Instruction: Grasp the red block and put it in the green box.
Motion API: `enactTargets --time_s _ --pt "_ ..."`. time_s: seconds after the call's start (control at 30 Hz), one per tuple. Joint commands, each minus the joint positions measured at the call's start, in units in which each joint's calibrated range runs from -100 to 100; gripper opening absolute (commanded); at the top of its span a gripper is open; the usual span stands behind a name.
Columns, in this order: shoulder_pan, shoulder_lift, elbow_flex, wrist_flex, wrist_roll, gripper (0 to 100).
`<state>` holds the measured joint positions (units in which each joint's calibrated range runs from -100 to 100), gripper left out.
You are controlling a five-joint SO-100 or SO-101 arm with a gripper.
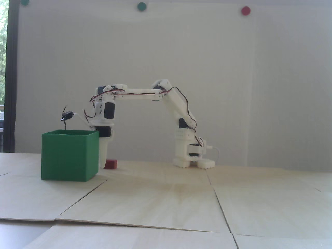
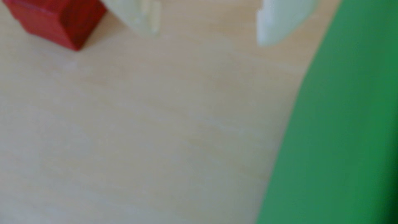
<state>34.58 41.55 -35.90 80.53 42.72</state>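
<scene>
The red block (image 1: pixel 111 164) lies on the wooden table just right of the green box (image 1: pixel 70 158) in the fixed view. My white gripper (image 1: pixel 102 166) points straight down between box and block, its tip near the table. In the wrist view my gripper (image 2: pixel 207 36) is open, with bare table between its two fingertips (image 2: pixel 148 19). The red block (image 2: pixel 58 21) lies outside the jaws, against the outer side of the left finger. The green box wall (image 2: pixel 349 129) fills the right side, close to the right finger.
The arm's base (image 1: pixel 192 158) stands to the right at the back of the table. Round green dots (image 1: pixel 141 6) and a red dot (image 1: pixel 245 10) are on the wall. The table is made of wooden panels (image 1: pixel 166 197) with seams.
</scene>
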Motion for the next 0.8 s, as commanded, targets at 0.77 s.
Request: enactTargets --time_s 0.77 --pt "9.61 -7.25 -0.39 -0.52 0.33 16"
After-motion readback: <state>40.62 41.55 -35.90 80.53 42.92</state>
